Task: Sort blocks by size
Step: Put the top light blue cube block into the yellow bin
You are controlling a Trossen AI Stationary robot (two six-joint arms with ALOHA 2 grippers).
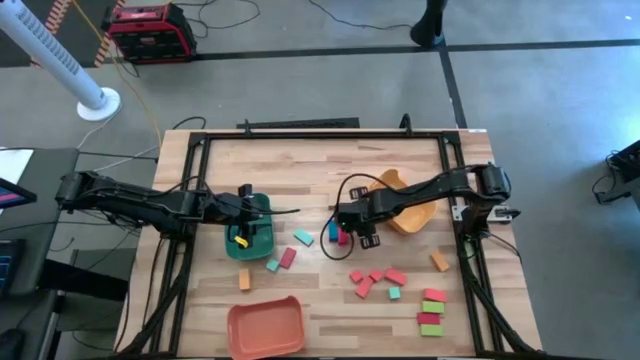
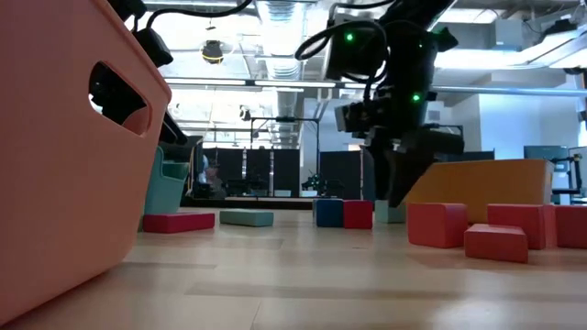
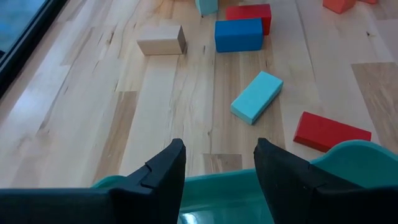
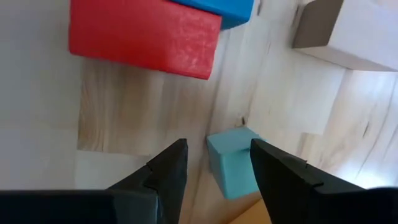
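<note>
My right gripper (image 1: 345,222) is open, pointing down just above the table next to the orange tray (image 1: 405,210). In the right wrist view its fingertips (image 4: 217,155) stand on either side of a small teal cube (image 4: 235,163) that rests on the table. A red block (image 4: 143,34) and a blue block (image 4: 217,7) lie just beyond it. My left gripper (image 1: 243,228) is open and empty over the green tray (image 1: 262,235); its fingertips (image 3: 217,155) are above the tray's rim (image 3: 211,186).
Loose blocks lie mid-table: a teal bar (image 3: 256,96), a red bar (image 3: 329,132), a blue block (image 3: 239,34), a pale wooden block (image 3: 161,40). Red blocks (image 1: 375,278) and a green and red group (image 1: 432,310) lie near right. The salmon tray (image 1: 265,328) stands at the near edge.
</note>
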